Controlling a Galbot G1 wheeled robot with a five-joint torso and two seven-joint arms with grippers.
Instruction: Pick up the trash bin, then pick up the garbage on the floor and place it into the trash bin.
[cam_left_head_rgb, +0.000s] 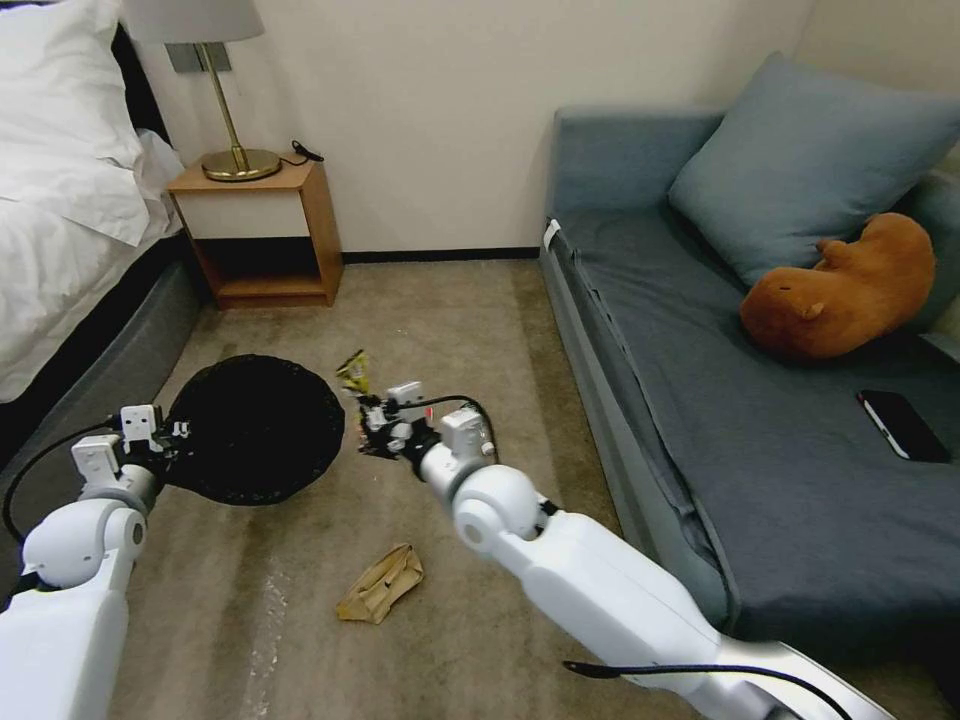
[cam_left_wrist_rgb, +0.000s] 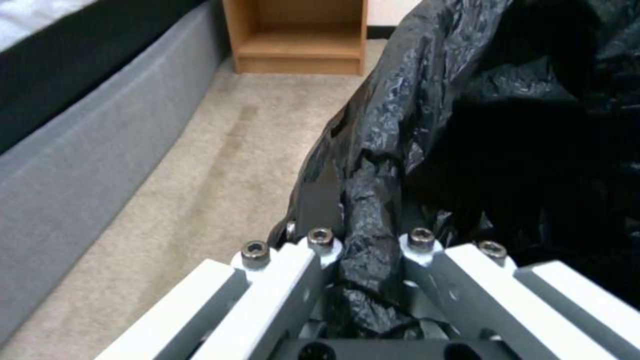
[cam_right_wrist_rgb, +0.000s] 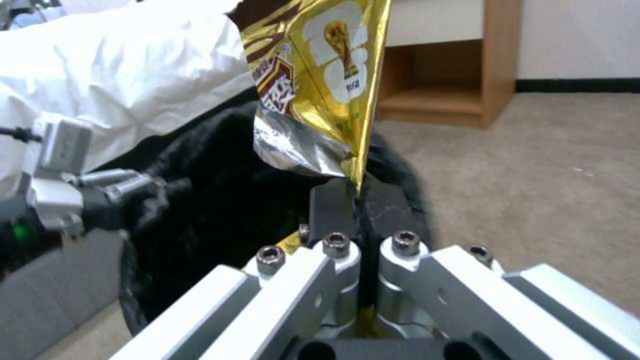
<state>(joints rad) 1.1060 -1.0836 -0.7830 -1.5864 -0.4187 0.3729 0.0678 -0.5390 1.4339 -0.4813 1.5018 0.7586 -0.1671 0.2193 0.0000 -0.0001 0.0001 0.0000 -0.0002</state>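
Note:
The trash bin (cam_left_head_rgb: 255, 428), lined with a crinkled black bag (cam_left_wrist_rgb: 467, 125), is held at its rim by my left gripper (cam_left_head_rgb: 178, 436), whose fingers pinch a fold of the bag (cam_left_wrist_rgb: 365, 240). My right gripper (cam_left_head_rgb: 368, 414) is shut on a yellow-brown snack wrapper (cam_left_head_rgb: 352, 372), holding it upright just beside the bin's right edge. In the right wrist view the gold wrapper (cam_right_wrist_rgb: 320, 85) rises from between the shut fingers (cam_right_wrist_rgb: 333, 200), with the bin (cam_right_wrist_rgb: 220, 200) right behind it. A crumpled brown paper bag (cam_left_head_rgb: 380, 584) lies on the carpet in front of me.
A grey sofa (cam_left_head_rgb: 700, 400) lines the right side, carrying a black phone (cam_left_head_rgb: 903, 425), a brown plush toy (cam_left_head_rgb: 845, 290) and a pillow. The bed (cam_left_head_rgb: 70, 220) stands at left, with a wooden nightstand (cam_left_head_rgb: 265, 232) and lamp by the wall. Carpet lies open between them.

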